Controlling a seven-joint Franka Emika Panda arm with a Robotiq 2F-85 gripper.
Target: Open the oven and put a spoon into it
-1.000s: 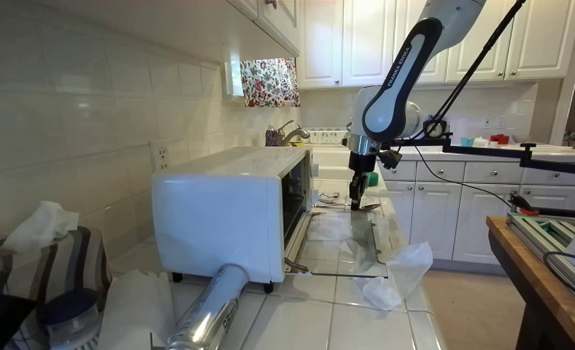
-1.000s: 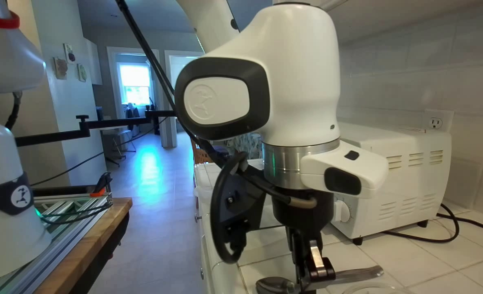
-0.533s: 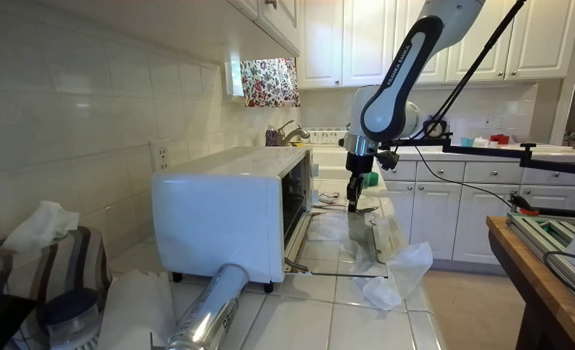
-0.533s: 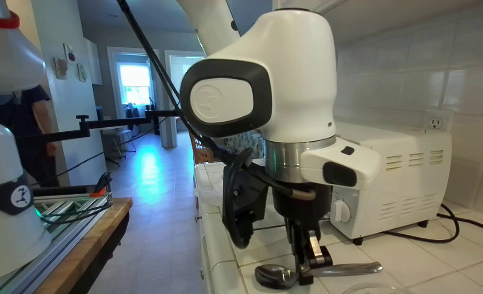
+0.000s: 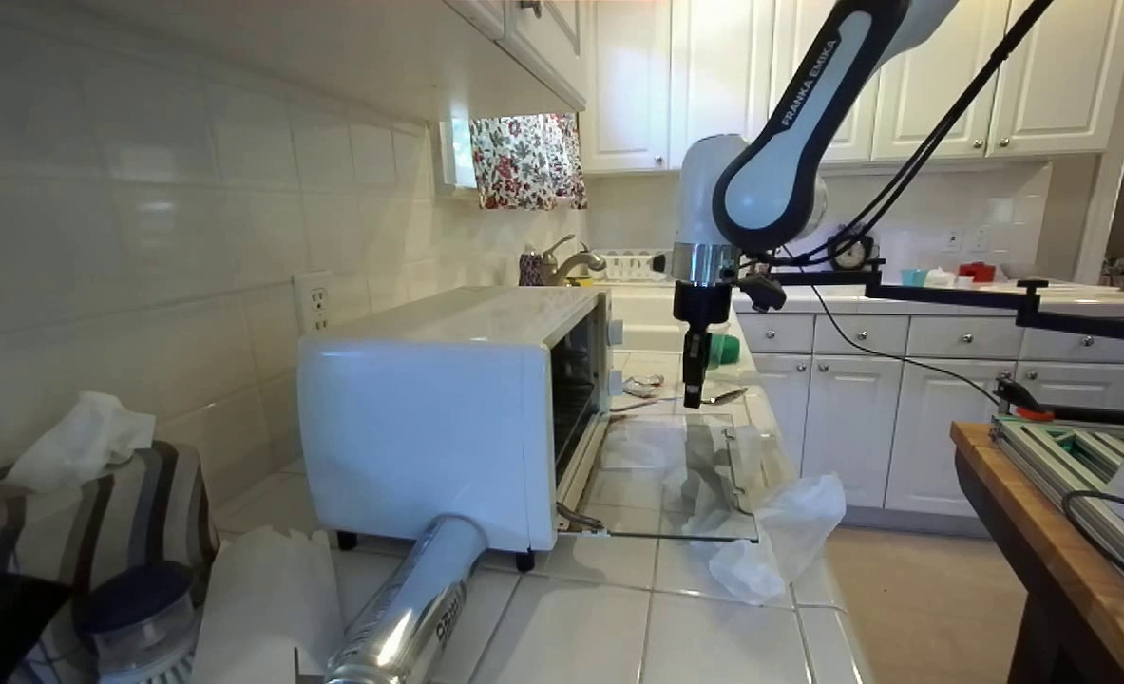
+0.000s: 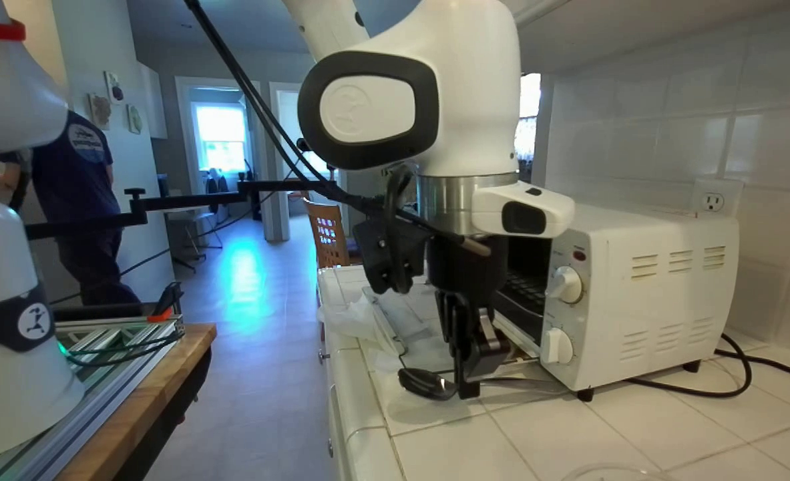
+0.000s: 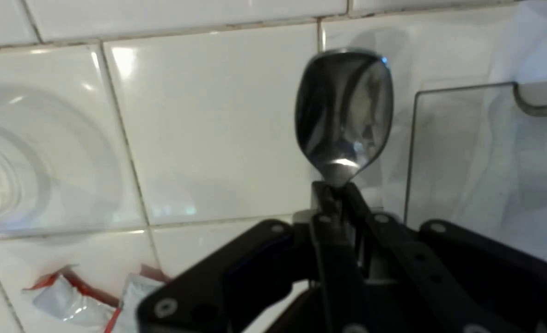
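The white oven [image 5: 428, 418] stands on the tiled counter, and it also shows in an exterior view [image 6: 662, 294]. Its glass door [image 5: 639, 489] is dropped down flat in front of its dark interior [image 5: 574, 389]. My gripper [image 6: 469, 389] is shut on a metal spoon [image 6: 428, 383] near the neck and holds it a little above the counter. In the wrist view the spoon's bowl [image 7: 345, 108] sticks out past the fingertips [image 7: 320, 192], and the handle is hidden. In an exterior view the handle points toward the oven. The gripper is beside the door's knob-side end.
A shiny foil roll [image 5: 419, 608] lies by the oven's end away from the knobs. Crumpled translucent paper [image 5: 780, 541] lies on and beside the door. Torn wrappers [image 7: 74, 300] and a clear round dish [image 7: 46, 157] are on the counter. Cabinets [image 5: 362, 47] hang above.
The gripper has risen and lifted the spoon off the counter, moving a little toward the open door. A person has come into view at the back.
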